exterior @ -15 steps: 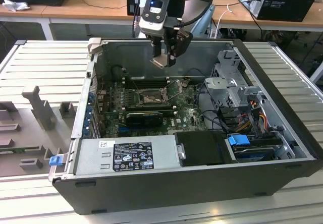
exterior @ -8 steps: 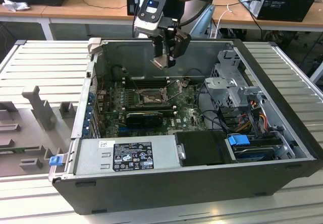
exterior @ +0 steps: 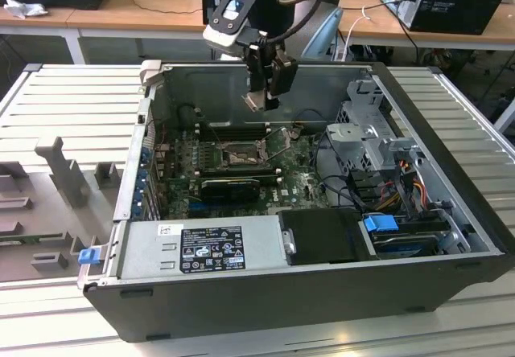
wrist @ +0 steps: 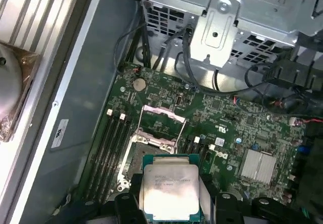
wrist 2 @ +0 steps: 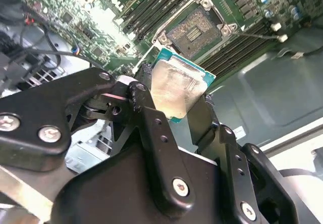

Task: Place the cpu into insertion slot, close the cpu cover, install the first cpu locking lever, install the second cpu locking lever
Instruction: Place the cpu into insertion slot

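Observation:
My gripper [exterior: 261, 92] hangs above the open computer case, shut on the cpu [exterior: 256, 101], a flat silver-topped chip. In both wrist views the cpu [wrist 2: 176, 90] [wrist: 169, 186] sits clamped by its edges between the black fingers [wrist 2: 146, 115], held in the air over the motherboard. The insertion slot [wrist 2: 194, 30] [wrist: 132, 156] lies below, its dark centre bare; in the first wrist view the chip hides part of it. The cpu cover [wrist: 162, 112] stands swung up at the slot's right side in the exterior view. In the exterior view the insertion slot [exterior: 241, 156] is below and nearer the camera than the gripper.
Long memory slots [wrist: 108, 143] flank the socket. A metal drive cage [exterior: 370, 132] with loose cables fills the case on the exterior view's right. The power supply [exterior: 209, 248] lines the near wall. A long black card [exterior: 229, 186] lies near the socket. A grey foam tray [exterior: 48, 204] sits outside.

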